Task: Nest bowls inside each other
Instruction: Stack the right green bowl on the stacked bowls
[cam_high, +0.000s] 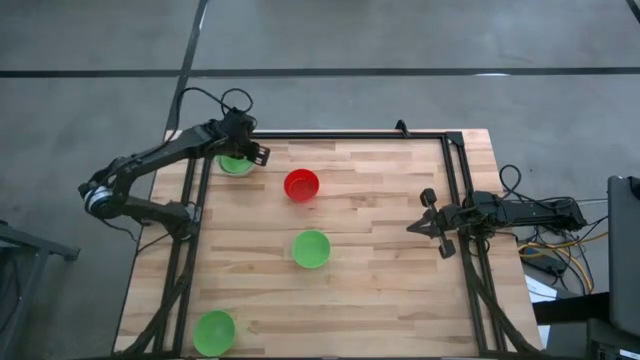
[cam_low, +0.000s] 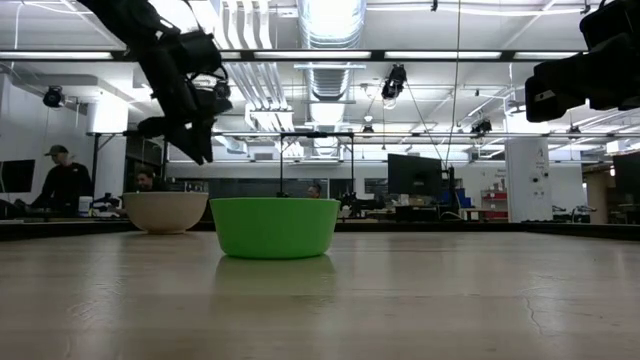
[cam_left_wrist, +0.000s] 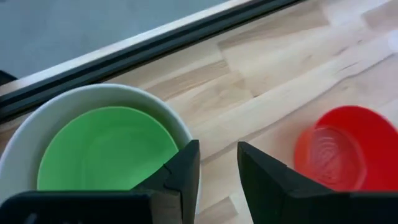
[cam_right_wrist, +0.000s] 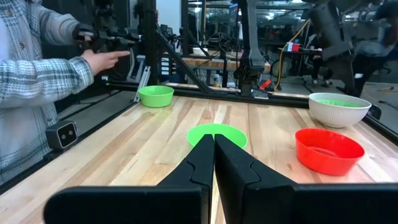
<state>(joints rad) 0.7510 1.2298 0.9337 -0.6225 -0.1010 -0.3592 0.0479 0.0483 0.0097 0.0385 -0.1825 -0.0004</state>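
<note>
A grey-white bowl (cam_left_wrist: 25, 149) stands at the table's far left with a green bowl (cam_left_wrist: 106, 146) nested inside it. My left gripper (cam_left_wrist: 217, 152) hangs open just above that pair's rim, on the side toward the red bowl (cam_left_wrist: 342, 152), with nothing between its fingers. In the high view the red bowl (cam_high: 301, 185) stands upright near the far middle. A second green bowl (cam_high: 311, 248) stands at the table's centre and a third (cam_high: 214, 332) at the near left corner. My right gripper (cam_right_wrist: 214, 149) waits shut at the right edge.
A dark metal frame (cam_high: 350, 135) runs along the table's far edge and down both sides. At the table's near side a person's sleeve and hand (cam_right_wrist: 93, 62) show beyond the edge near the corner green bowl (cam_right_wrist: 155, 95). Bare wood lies between the bowls.
</note>
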